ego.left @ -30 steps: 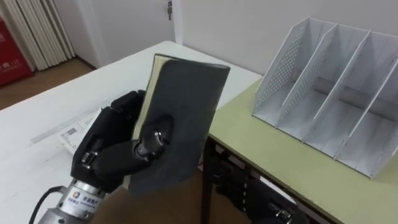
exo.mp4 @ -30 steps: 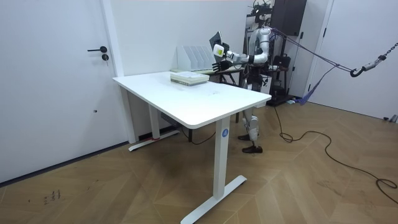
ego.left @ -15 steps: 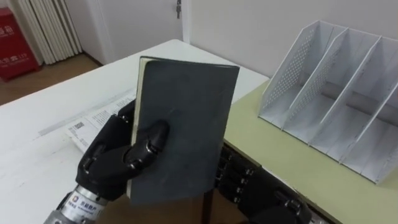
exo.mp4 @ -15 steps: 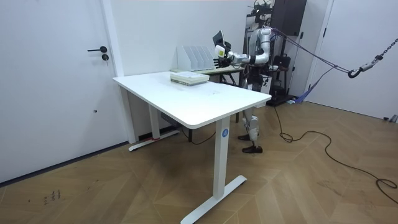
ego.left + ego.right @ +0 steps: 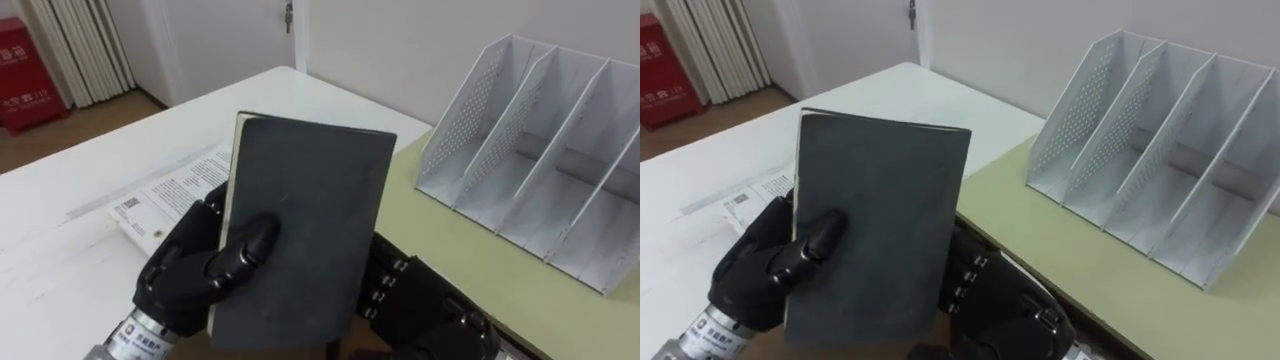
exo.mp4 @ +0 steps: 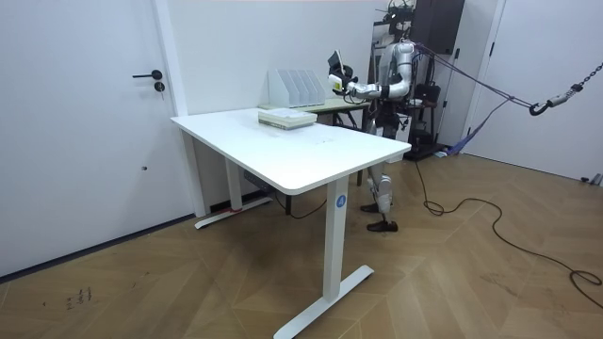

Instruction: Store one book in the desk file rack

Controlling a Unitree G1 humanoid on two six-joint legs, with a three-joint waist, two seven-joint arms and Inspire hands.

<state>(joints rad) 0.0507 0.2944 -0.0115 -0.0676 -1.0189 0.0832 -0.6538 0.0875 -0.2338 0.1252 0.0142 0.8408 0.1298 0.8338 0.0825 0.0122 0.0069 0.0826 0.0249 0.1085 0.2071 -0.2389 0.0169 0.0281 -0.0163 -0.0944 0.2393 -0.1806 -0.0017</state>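
A dark grey book stands upright in front of me, its cover towards the camera. My left hand is shut on its lower left edge, with the thumb across the cover. My right hand sits just below and behind the book's lower right corner, its fingertips hidden by the book. The white perforated file rack with several slots stands on the green desk, to the right of the book and beyond it. In the room view I stand at the far end of the white table, the book raised beside the rack.
The white table lies to my left with a stack of books on it. It meets the green desk. A wall runs behind the rack. A red object stands on the floor at the far left.
The book has swung from tilted to more upright and come closer to my body. My right hand has risen into view under its lower right corner.
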